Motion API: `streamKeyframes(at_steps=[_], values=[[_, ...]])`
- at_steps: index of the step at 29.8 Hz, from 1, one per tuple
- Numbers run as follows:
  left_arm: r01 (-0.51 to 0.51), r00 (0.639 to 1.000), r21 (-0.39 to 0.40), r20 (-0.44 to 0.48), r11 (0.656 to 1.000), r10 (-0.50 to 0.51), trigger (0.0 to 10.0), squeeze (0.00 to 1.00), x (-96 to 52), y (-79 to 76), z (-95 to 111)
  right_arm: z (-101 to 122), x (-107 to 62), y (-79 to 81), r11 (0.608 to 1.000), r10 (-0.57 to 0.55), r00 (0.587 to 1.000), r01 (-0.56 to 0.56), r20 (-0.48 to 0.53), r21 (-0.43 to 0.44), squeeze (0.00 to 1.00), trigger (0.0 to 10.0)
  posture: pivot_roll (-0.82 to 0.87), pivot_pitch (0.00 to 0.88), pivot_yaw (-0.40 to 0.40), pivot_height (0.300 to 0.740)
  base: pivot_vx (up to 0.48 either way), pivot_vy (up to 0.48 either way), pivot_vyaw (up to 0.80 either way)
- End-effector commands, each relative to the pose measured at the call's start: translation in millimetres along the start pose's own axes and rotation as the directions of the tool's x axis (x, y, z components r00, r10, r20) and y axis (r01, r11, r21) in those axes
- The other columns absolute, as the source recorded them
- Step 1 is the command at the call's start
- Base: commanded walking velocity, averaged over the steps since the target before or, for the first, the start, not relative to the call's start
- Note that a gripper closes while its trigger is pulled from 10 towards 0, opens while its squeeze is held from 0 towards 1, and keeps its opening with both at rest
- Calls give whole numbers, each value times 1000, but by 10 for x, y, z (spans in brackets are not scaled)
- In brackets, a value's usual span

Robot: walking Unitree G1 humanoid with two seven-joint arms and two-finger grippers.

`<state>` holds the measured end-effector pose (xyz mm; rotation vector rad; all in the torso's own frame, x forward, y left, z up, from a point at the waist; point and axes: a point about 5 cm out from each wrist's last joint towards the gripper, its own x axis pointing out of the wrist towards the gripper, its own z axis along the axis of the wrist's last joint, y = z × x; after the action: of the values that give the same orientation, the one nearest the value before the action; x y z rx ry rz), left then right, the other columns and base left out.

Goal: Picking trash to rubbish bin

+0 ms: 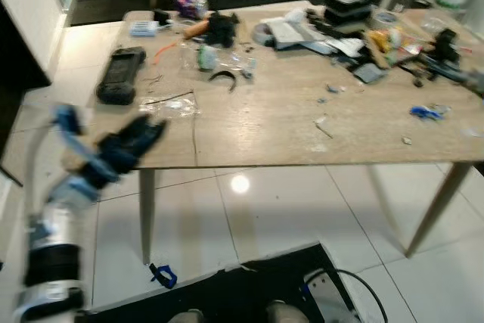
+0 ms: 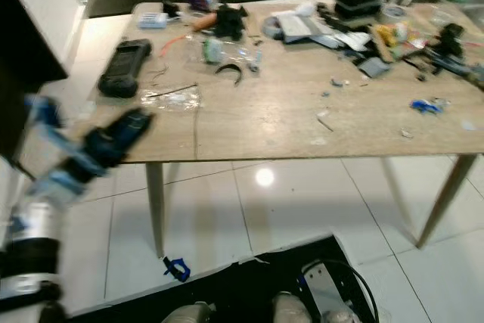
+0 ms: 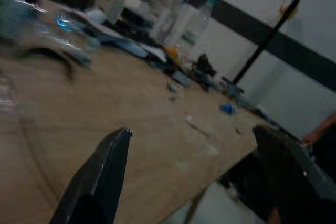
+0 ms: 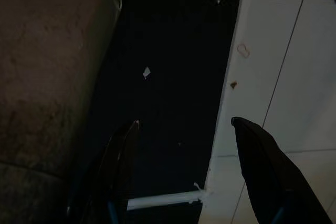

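Note:
A wooden table (image 1: 265,138) carries scattered litter: a clear plastic wrapper (image 1: 171,104) near its front left, a crumpled clear bag (image 1: 227,57), small paper scraps (image 1: 324,125) and a blue scrap (image 1: 427,112). My left gripper (image 1: 147,132) is raised and blurred at the table's front left corner, just short of the wrapper. In the left wrist view the left gripper (image 3: 192,129) is open above the tabletop, holding nothing. My right gripper (image 4: 185,122) hangs open over a dark mat, beside a brownish round container (image 4: 47,77) with a pale rim.
A black handheld device (image 1: 121,73) lies at the table's left edge. Dense clutter (image 1: 355,24) covers the far right of the table. Below are white tiles, a black mat (image 1: 249,289) with a cable, a blue clip (image 1: 162,275), and slanted table legs (image 1: 146,213).

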<state>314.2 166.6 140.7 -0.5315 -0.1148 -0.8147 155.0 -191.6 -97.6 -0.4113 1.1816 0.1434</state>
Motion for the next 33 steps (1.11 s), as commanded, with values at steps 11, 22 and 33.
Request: streamKeyframes(at_steps=[11,22,33], values=[[-52,998,28,31,998,51,10000,0,237,-166,-57,-35,-1,109,999,38,999,-38,-11,-12,0,10000,-11,84,46,740,0,-472,0],[-221,974,34,50,975,220,10000,0,206,14,20,-40,-2,111,999,41,999,-41,-12,-17,0,10000,-8,80,47,740,0,-43,0],[-267,963,63,53,962,264,10000,0,178,37,7,-45,-2,111,999,43,999,-44,-15,-13,0,10000,-5,88,44,740,225,0,0]])
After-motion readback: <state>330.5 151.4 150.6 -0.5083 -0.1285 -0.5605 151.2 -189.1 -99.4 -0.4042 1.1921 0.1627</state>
